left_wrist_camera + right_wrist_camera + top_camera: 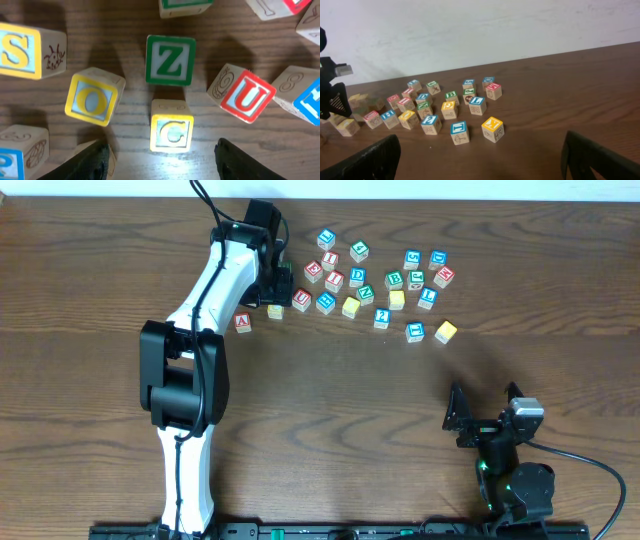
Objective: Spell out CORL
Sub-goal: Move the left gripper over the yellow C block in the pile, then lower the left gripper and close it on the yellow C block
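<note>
Yellow C cube lies below the left gripper's parted fingers, touching neither.

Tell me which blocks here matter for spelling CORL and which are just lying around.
For the job: yellow C block, yellow O block, blue L block; the R is too small to pick out.
Lying about: green Z block, red U block, yellow S block, red A block.
</note>
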Controlling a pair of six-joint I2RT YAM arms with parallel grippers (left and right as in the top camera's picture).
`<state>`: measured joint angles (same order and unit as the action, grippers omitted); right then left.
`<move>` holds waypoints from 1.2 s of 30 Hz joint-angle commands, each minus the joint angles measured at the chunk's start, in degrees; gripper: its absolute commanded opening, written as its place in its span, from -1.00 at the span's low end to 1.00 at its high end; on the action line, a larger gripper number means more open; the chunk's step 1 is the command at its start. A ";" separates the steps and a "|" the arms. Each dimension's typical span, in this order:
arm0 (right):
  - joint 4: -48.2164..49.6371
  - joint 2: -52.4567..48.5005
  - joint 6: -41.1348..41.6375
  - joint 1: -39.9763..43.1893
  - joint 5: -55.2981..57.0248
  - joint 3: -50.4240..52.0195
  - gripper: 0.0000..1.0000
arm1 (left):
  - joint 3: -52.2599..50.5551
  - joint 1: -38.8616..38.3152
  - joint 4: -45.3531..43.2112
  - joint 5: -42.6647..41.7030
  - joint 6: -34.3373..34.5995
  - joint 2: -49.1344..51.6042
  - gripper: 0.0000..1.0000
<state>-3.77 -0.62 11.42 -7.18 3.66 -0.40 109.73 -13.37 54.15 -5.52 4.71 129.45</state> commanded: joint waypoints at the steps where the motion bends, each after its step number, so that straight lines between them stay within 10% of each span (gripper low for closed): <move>1: -0.15 0.31 -0.79 0.87 0.28 0.09 0.99 | -3.10 -0.87 -2.25 1.33 0.33 0.55 0.32; 22: -0.15 0.31 -0.79 0.87 0.28 0.09 0.99 | -9.35 -1.62 -10.29 2.16 2.75 0.55 0.30; 36: -0.15 0.31 -0.79 0.87 0.28 0.09 0.99 | -9.33 -1.60 -11.21 2.21 2.93 0.52 -0.22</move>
<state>-3.77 -0.62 11.42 -7.18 3.66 -0.40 100.64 -15.11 43.00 -4.10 7.51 129.45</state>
